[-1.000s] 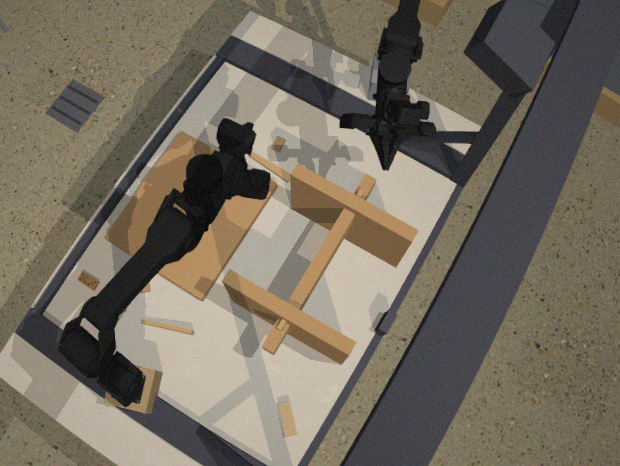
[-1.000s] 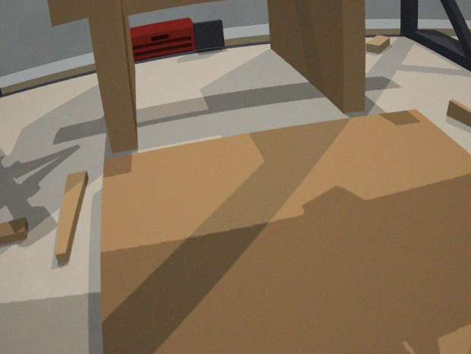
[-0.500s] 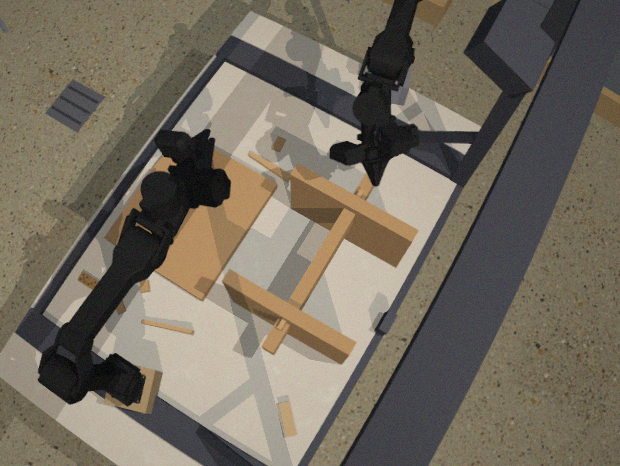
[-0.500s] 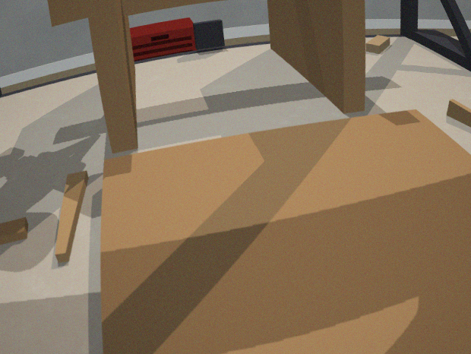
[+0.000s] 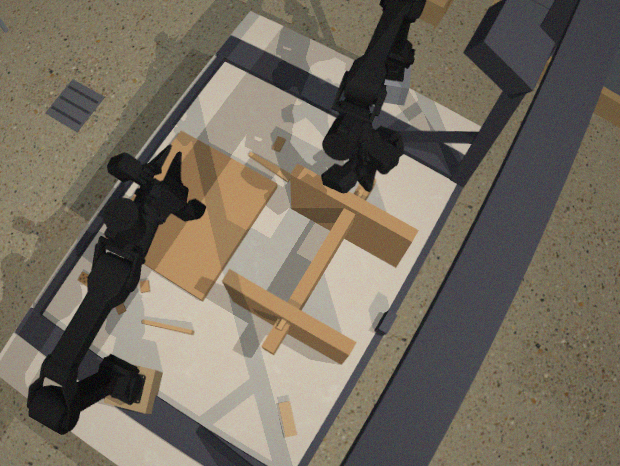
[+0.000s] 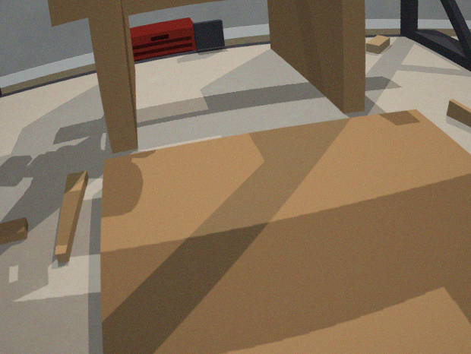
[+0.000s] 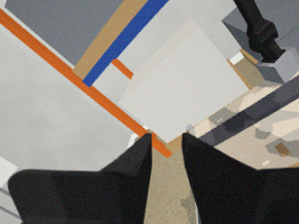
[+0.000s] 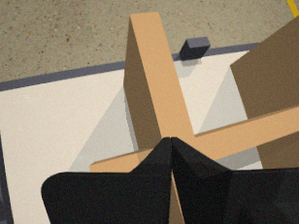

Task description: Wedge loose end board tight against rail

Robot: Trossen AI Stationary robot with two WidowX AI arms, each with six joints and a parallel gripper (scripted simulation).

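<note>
The upper end board (image 5: pixel 383 216) (image 6: pixel 114 83) (image 8: pixel 152 62) and lower end board (image 5: pixel 313 320) (image 6: pixel 324 57) stand on edge, crossed by the rail (image 5: pixel 323 260) (image 8: pixel 257 127). A small wedge (image 5: pixel 281 324) sits in the rail's slot outside the lower board. At the upper end, my right gripper (image 8: pixel 170 144) is shut and empty over the board and rail crossing; its arm and fingers hide most of the slot there, so I cannot tell whether a wedge is in it. My left gripper (image 5: pixel 173 150) (image 7: pixel 166 139) is slightly open and empty, above the panel's far corner.
A wide flat panel (image 5: pixel 225 215) (image 6: pixel 304 182) lies left of the boards. A stick (image 5: pixel 265 164) (image 6: pixel 72 216) and a small block (image 5: pixel 279 143) (image 6: pixel 15 230) lie beyond it. Another stick (image 5: pixel 167 326) and a loose flat piece (image 5: pixel 287 418) (image 6: pixel 377 45) lie toward the lower side.
</note>
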